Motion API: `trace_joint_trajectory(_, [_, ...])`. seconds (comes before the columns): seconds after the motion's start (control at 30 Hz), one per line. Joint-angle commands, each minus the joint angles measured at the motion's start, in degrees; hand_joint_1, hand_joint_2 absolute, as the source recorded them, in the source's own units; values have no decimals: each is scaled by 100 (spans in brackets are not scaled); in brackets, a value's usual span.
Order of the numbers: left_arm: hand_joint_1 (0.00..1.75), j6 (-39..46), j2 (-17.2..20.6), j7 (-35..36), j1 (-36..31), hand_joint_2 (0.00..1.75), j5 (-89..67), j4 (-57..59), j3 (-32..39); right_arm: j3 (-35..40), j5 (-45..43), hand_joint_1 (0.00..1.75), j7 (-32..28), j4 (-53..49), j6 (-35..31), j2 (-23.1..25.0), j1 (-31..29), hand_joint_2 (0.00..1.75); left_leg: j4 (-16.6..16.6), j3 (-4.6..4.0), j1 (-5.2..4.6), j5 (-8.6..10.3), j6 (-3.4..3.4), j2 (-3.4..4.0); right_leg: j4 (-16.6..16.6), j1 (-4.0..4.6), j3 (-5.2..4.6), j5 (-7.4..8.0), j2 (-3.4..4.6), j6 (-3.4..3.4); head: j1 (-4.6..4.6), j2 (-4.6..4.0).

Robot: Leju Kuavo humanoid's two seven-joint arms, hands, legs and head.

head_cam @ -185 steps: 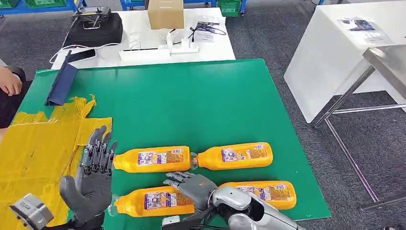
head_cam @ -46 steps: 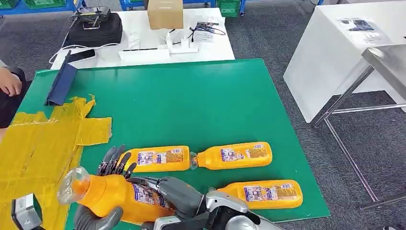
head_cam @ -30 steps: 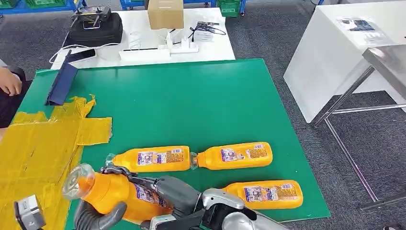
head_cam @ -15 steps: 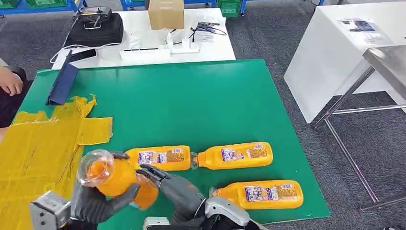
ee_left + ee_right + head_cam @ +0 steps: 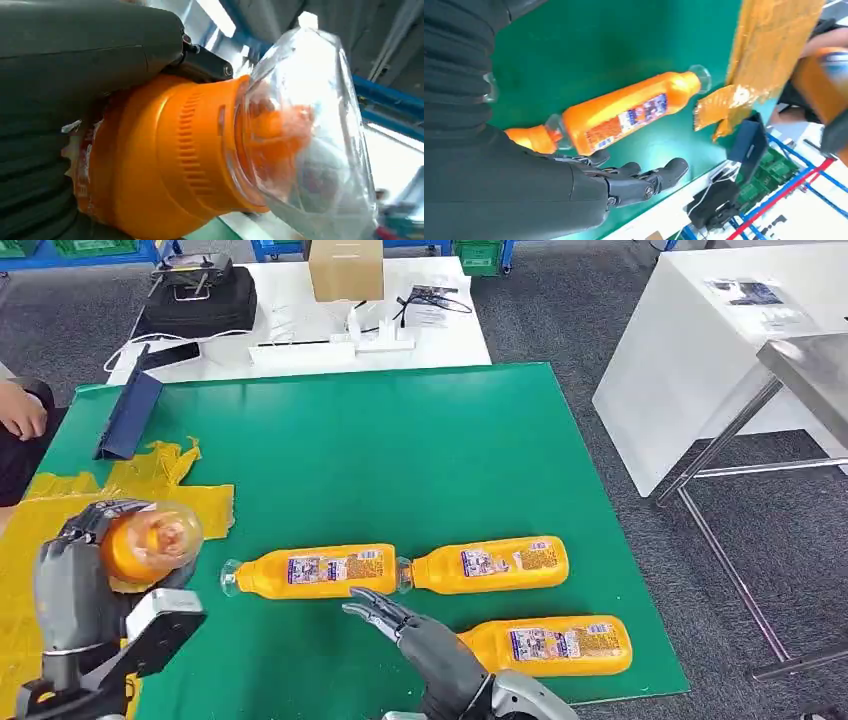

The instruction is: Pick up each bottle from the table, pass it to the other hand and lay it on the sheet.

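The left hand grips an orange bottle and holds it up over the yellow sheet at the left side of the green desk, its clear cap pointing toward the head camera. In the left wrist view the same bottle sits in the dark fingers, which wrap its labelled body, and the clear cap juts out past them. The right hand holds nothing; its fingers are spread and point out over the desk, low near the front edge. Three more bottles lie flat on the green surface. The left one lies with its cap toward the sheet, and the middle one lies just beside it, its cap close to the first bottle's base. The front one lies nearer the front edge, just beside the right hand, whose wrist covers its cap end. In the right wrist view the right hand's fingers hover above the desk near the left bottle, without touching it. A blue block stands at the far left corner of the desk, beyond the sheet. Behind the green desk is a white desk carrying a cardboard box, a black case, a phone and cables. A person's hand rests at the left edge.
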Motion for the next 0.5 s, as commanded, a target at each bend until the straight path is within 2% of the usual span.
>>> trace_joint_trajectory(0.03, [175, -487, 1642, 593, -2011, 175, -1802, 3881, -870, 150, 193, 0, 190, 549, 62, -208, -844, 175, -11, 23, -1, 12, -3, -11, -4, 2, 28, 3, -20, -18, 0, 0])
trace_joint_trajectory(0.13, [175, -692, 1691, 679, -2580, 175, -1766, 4937, -1131, 207, 173, 0, 276, 719, 89, -107, -1085, 175, -14, 22, 0, 23, -6, -10, -5, 2, 25, 10, -18, -19, 0, 0])
trace_joint_trajectory(0.2, [175, -907, 1635, 581, -2710, 175, -1556, 5234, -1166, 244, 191, 0, 308, 793, 101, -83, -1165, 175, -11, 21, 2, 24, -7, 1, -3, 5, 20, 21, -11, -35, 0, 0])
trace_joint_trajectory(0.33, [175, -950, 1596, 583, -2715, 175, -1508, 5276, -1226, 264, 193, 0, 324, 837, 107, -53, -1194, 175, -6, 14, 1, 19, -5, 10, 0, 2, 21, 17, 0, -25, 0, 0])
trace_joint_trajectory(0.5, [175, -951, 1584, 583, -2705, 175, -1508, 5274, -1235, 267, 193, 0, 325, 837, 107, -52, -1190, 175, 3, 10, 3, 15, -3, 10, 5, 5, 71, 17, -1, -21, 0, 0])
